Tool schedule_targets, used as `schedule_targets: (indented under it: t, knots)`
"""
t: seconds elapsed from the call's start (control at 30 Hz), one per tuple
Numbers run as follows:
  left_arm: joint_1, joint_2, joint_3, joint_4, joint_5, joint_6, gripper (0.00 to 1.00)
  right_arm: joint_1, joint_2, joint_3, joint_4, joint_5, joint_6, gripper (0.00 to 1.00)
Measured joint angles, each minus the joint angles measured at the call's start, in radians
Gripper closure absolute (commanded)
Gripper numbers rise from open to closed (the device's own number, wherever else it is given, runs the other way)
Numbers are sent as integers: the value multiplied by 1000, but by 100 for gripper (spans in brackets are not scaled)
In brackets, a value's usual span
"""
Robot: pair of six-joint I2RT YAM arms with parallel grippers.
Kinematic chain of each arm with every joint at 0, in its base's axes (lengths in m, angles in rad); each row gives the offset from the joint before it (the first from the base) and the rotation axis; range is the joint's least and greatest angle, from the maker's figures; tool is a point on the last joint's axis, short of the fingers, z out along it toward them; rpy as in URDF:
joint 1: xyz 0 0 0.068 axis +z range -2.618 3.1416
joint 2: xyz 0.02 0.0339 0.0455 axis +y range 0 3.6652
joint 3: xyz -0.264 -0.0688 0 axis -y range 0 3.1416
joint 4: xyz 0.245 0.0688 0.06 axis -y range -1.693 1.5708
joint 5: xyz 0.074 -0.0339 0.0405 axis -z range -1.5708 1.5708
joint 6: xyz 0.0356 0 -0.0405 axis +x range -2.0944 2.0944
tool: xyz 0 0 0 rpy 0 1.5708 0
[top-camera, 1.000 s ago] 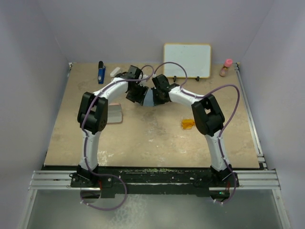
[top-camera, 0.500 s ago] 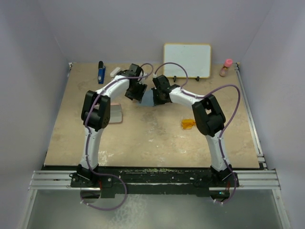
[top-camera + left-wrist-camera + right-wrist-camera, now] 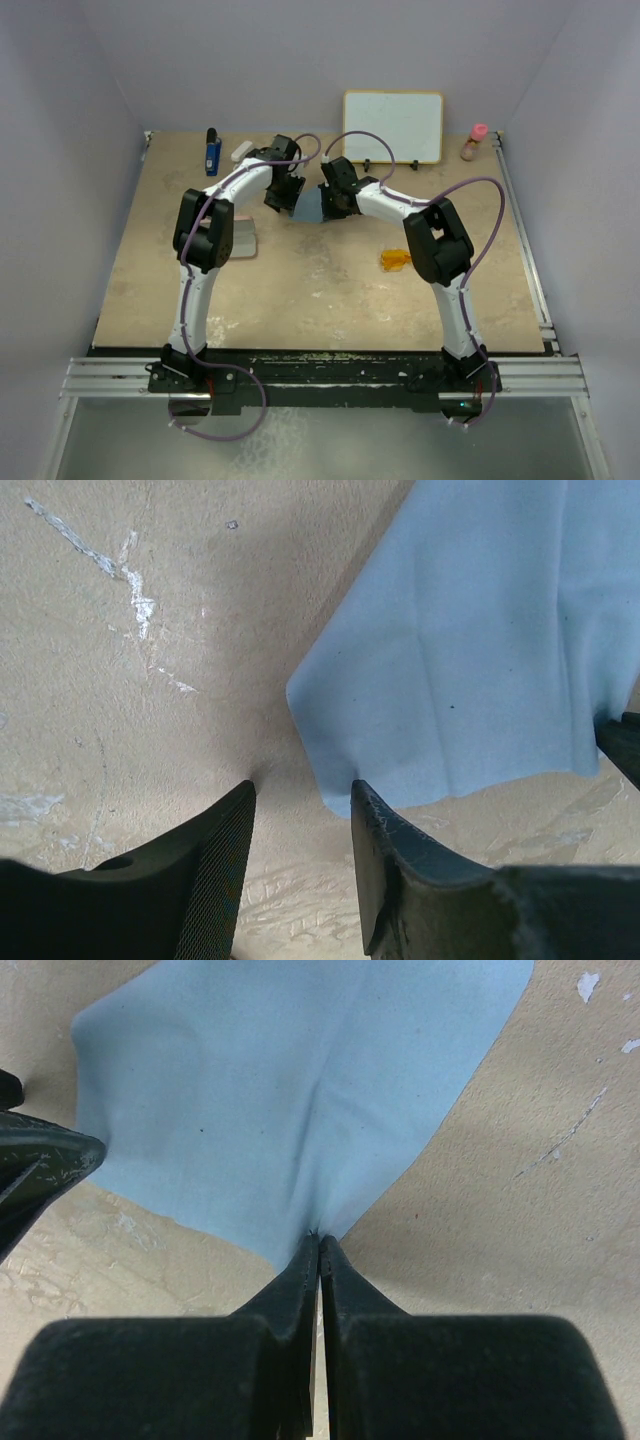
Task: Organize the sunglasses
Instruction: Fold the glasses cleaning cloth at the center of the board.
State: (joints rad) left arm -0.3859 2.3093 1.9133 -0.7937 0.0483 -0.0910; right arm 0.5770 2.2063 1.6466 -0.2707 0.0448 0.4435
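The orange-amber sunglasses [image 3: 395, 261] lie on the table right of centre, away from both grippers. The light blue cloth [image 3: 311, 206] lies at the table's far middle; it also shows in the left wrist view [image 3: 470, 650] and the right wrist view [image 3: 280, 1100]. My right gripper [image 3: 319, 1240] is shut on a corner of the cloth. My left gripper [image 3: 302, 792] is open, its jaws straddling bare table beside another cloth corner, the right finger [image 3: 400, 850] touching the cloth's edge. The pink case [image 3: 243, 238] lies left of the cloth, partly hidden by my left arm.
A whiteboard [image 3: 393, 126] stands at the back. A blue stapler-like object [image 3: 212, 152] and a small white item [image 3: 241, 150] lie at the back left. A pink-capped bottle [image 3: 474, 142] stands at the back right. Metal rails run along the table's right edge.
My left gripper has moved slightly away from me and slightly left, and lower. The cloth and right gripper have shifted little.
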Motion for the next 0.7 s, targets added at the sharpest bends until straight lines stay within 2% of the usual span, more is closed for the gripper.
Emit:
schedule_targets:
  t: [0.4, 0.6, 0.7]
  knots:
    - [-39, -14, -34, 29, 27, -10, 49, -2, 0, 0, 0, -10, 0, 100]
    - [-53, -17, -41, 36, 22, -22, 52, -2, 0, 1, 0, -10, 0, 100]
    - [-53, -17, -44, 38, 17, -24, 58, -2, 0, 2, -1, -10, 0, 100]
